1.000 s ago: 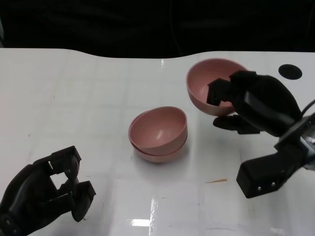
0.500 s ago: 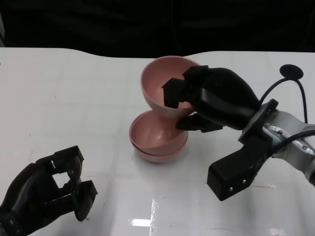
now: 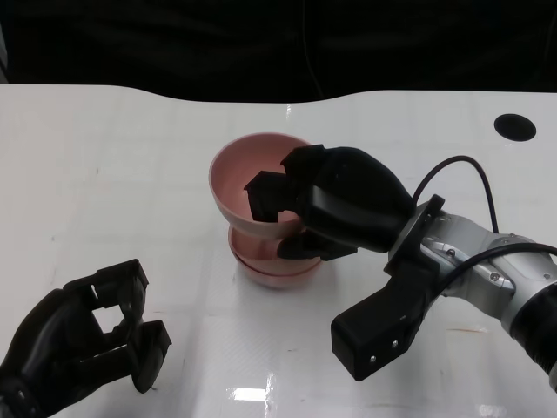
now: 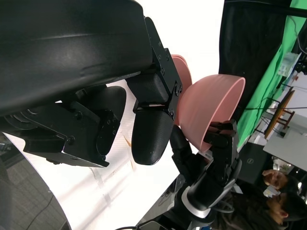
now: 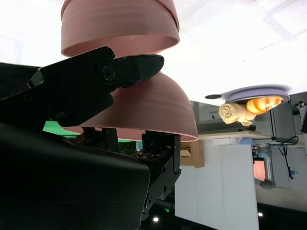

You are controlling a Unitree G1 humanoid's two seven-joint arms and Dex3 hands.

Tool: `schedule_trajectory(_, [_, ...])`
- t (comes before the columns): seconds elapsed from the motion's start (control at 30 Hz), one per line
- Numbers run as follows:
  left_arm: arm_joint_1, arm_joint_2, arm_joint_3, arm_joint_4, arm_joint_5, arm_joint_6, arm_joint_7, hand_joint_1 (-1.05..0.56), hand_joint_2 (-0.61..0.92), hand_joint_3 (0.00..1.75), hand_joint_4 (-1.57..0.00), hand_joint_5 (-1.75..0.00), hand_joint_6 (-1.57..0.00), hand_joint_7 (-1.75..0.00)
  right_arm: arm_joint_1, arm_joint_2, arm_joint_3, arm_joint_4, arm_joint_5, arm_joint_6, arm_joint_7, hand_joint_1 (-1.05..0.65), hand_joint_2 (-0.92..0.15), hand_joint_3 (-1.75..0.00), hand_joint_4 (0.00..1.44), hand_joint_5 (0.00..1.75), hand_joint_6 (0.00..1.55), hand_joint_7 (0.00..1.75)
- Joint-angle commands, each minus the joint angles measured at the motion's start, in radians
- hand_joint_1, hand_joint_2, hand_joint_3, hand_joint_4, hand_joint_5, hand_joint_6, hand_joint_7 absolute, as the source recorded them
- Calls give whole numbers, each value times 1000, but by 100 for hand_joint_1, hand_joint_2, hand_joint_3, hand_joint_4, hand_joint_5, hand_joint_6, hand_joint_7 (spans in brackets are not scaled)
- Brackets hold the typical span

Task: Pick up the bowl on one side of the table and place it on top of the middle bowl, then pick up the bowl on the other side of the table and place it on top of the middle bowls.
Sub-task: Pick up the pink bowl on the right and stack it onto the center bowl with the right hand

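Observation:
My right hand (image 3: 326,205) grips a pink bowl (image 3: 248,178) by its rim, fingers inside and thumb underneath. The bowl is slightly tilted and hangs right over the middle stack of two pink bowls (image 3: 270,266); I cannot tell whether it touches the stack. In the right wrist view the held bowl (image 5: 144,110) lies close to the stack (image 5: 120,24), between my fingers (image 5: 96,76). In the left wrist view the held bowl (image 4: 211,110) shows beyond my left fingers (image 4: 151,139). My left hand (image 3: 83,344) rests at the near left, loosely curled and holding nothing.
A black round spot (image 3: 513,126) marks the white table (image 3: 130,174) at the back right. A black cable (image 3: 474,170) loops over my right forearm. The table's far edge borders a dark background. A person (image 4: 278,184) sits off to the side of the room.
My right hand has carried the pink bowl from the back right leftward and down, to just above the middle stack. The left hand has not moved.

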Motion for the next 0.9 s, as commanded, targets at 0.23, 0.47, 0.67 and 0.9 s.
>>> schedule_trajectory(0.23, [15, 7, 8, -15, -5, -2, -11, 23, 92, 147, -109, -175, -95, -175, -35, 21, 18, 68, 4, 5, -8, -25, -87, -33, 89, 175, 60, 175])
schedule_trajectory(0.47, [13, 8, 18, -14, -21, 23, -4, 22, 92, 145, -106, -175, -93, -175, -58, 30, 30, 145, 6, -6, -38, -23, -86, -32, 87, 175, 59, 175])
schedule_trajectory(0.67, [11, 7, 22, -12, -30, 30, -3, 23, 92, 145, -106, -175, -92, -175, -71, 36, 42, 199, -3, -4, -79, -22, -87, -34, 87, 175, 59, 175])
schedule_trajectory(0.9, [12, 4, 19, -5, -24, 12, -12, 24, 92, 148, -111, -175, -95, -175, -84, 38, 49, 244, 3, -14, -92, -22, -88, -34, 85, 175, 57, 175])
